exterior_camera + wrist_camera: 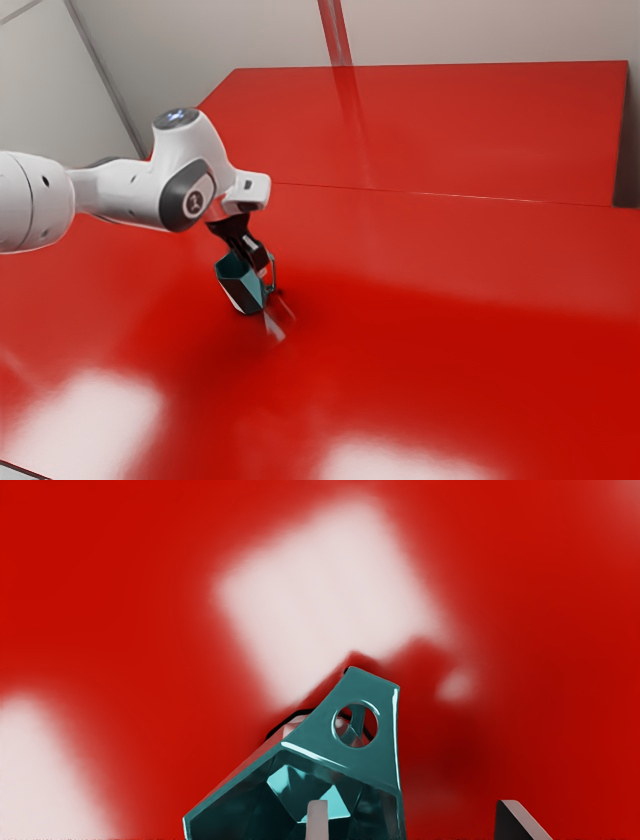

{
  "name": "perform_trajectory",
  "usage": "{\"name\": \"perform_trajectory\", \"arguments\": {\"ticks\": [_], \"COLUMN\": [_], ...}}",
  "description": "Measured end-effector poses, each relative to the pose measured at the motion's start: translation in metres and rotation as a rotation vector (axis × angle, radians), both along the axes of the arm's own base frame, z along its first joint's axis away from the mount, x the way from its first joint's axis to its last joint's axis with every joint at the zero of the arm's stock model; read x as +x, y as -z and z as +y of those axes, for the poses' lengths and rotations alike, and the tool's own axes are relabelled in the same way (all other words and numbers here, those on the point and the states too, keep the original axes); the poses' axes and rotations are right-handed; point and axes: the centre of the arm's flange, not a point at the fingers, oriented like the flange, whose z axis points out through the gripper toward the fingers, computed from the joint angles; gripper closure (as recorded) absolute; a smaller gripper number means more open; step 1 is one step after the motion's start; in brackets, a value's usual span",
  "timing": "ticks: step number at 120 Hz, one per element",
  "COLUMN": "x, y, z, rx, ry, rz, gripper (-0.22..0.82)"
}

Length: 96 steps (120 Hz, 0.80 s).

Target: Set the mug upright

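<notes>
- Straddling one side of the mug (235,800) in the wrist view: gripper (262,268) fingers are spread wide, nothing pinched.
- One finger (317,822) lines up over the mug's mouth, the other is outside, past its side wall. Red shows between the wall and that outer finger. Can't tell whether the inner one touches the mug.
- Mug is on the red table (450,290), right under the hand. Teal, faceted body, mouth facing the hand; I can see down into it.
- Exterior view: body looks slanted, mouth up toward the exterior view's left, lower end toward the right. Can't tell whether the base sits flat.
- Handle (372,692) joins at the rim. Flat top face, round hole through it. In the exterior view it's on the mug's right side, near the fingertips.
- White arm (125,195) comes in from the exterior view's left, hand angled down.
- Table is glossy: pale light patches, faint streaks beside the mug. Light grey wall (480,30) behind, red vertical strip (335,30) on it.
</notes>
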Motion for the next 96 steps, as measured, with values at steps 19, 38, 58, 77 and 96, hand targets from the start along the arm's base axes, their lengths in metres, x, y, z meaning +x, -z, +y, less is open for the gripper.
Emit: {"name": "perform_trajectory", "arguments": {"ticks": [19, 38, 58, 77, 96], "x": [-0.006, -0.005, 0.006, 0.02, 0.039], "y": [-0.024, -0.052, -0.089, -0.132, -0.157], "z": [-0.001, -0.002, -0.004, -0.004, -0.002], "rx": [-0.017, -0.022, -0.01, -0.014, -0.029], "ry": [0.003, 0.003, -0.012, -0.051, -0.108], "rz": [-0.02, -0.031, -0.026, -0.014, 0.04], "gripper": [0.29, 0.25, 0.13, 0.06, 0.03]}}
